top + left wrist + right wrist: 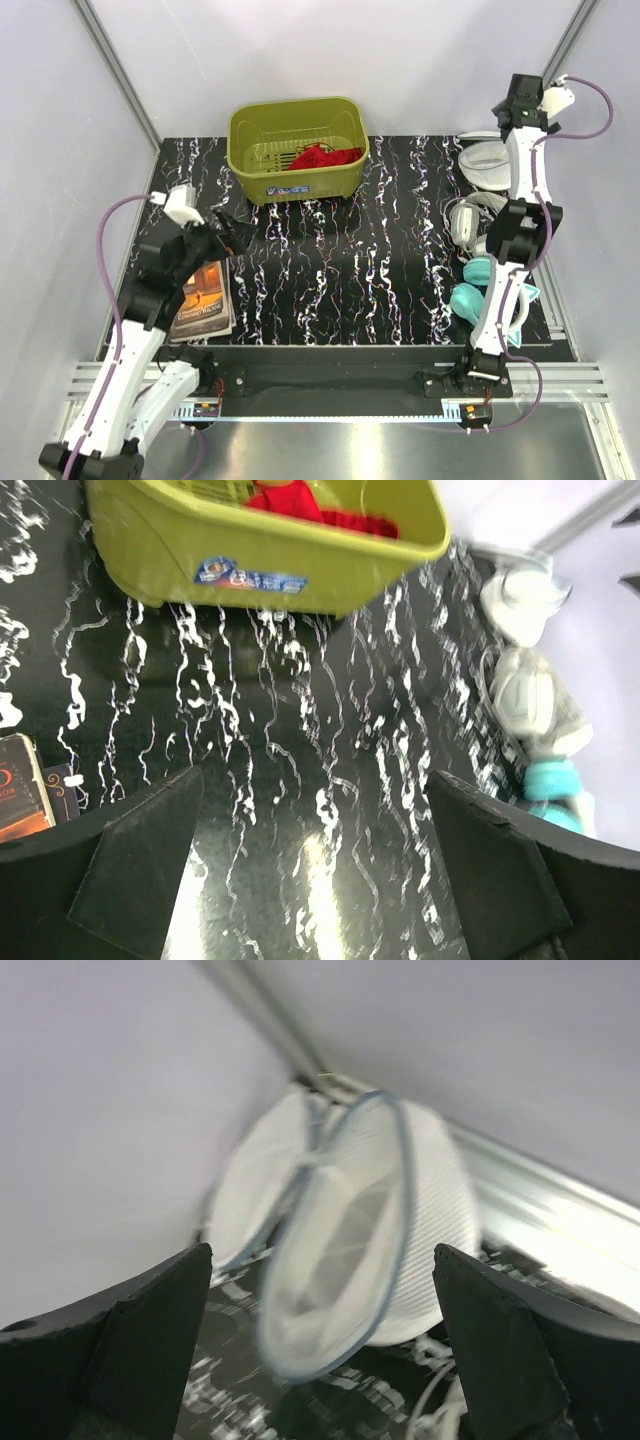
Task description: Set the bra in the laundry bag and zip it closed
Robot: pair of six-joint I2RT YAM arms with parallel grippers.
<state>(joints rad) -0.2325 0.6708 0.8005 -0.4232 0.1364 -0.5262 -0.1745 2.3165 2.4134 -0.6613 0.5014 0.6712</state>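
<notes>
Black marbled table (330, 280): bra (322, 157) in basket (300, 188) overhead, unseen from right wrist; left tool (315, 780), right tool (322, 1252) agape.

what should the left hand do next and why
Probably move the left hand forward and up over the near rim of the olive-green plastic basket, toward the small bright red fabric bra. The hand is open and empty above the black marbled table, short of the basket, and the bra lies inside the basket, so it has to be picked out first.
</notes>
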